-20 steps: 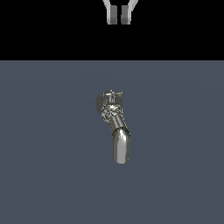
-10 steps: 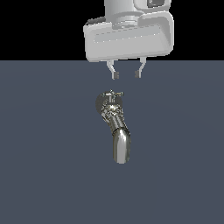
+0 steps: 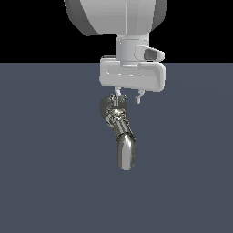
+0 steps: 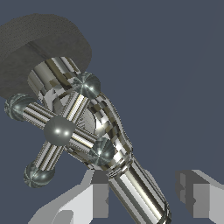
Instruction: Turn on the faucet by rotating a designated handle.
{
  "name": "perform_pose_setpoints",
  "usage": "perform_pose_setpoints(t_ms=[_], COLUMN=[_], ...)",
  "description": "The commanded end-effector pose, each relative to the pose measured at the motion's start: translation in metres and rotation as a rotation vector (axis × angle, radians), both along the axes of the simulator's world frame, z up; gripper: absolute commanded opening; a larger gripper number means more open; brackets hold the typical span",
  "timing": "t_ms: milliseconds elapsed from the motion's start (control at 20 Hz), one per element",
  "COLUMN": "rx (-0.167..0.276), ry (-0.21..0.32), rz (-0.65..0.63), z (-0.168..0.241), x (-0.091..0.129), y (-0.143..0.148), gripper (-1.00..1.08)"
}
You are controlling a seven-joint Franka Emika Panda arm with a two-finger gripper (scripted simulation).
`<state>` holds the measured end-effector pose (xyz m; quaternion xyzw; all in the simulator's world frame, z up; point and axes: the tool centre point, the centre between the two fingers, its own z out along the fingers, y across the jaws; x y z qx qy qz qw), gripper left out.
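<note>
So the gripper (image 3: 129,97) hangs right above the faucet (image 3: 120,132) with its fingers apart. The cross handle (image 4: 59,130) sits just beside one fingertip (image 4: 98,192), spout running between them, nothing clamped.

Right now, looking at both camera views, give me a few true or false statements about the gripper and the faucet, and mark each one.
1. The gripper is open. True.
2. The fingers are clamped on the handle. False: in the wrist view the cross-shaped handle is off to one side of them, untouched.
3. The faucet has a dark round base. True.
4. The spout lies between the two fingers in the wrist view. True.
5. A cup stands under the spout. False: only bare surface shows there.
</note>
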<state>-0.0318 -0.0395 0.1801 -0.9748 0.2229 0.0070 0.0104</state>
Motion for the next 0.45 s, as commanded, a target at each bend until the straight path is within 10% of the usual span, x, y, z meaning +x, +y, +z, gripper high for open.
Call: perform_pose_setpoints(t_ms=[0, 50, 100, 200, 250, 400], rx=[-0.041, -0.062, -0.071, -0.082, -0.064, -0.061], ry=[-0.073, -0.078, -0.08, -0.108, -0.123, -0.129], rz=[-0.21, -0.112, -0.07, -0.129, -0.226, -0.256], z=[-0.003, -0.005, -0.004, -0.007, -0.002, -0.008], x=[0.022, 0.021, 0.024, 0.063, 0.035, 0.039], y=[-0.107, -0.143, -0.118, -0.084, -0.138, -0.139], gripper=[-0.18, -0.17, -0.17, 0.86, 0.86, 0.71])
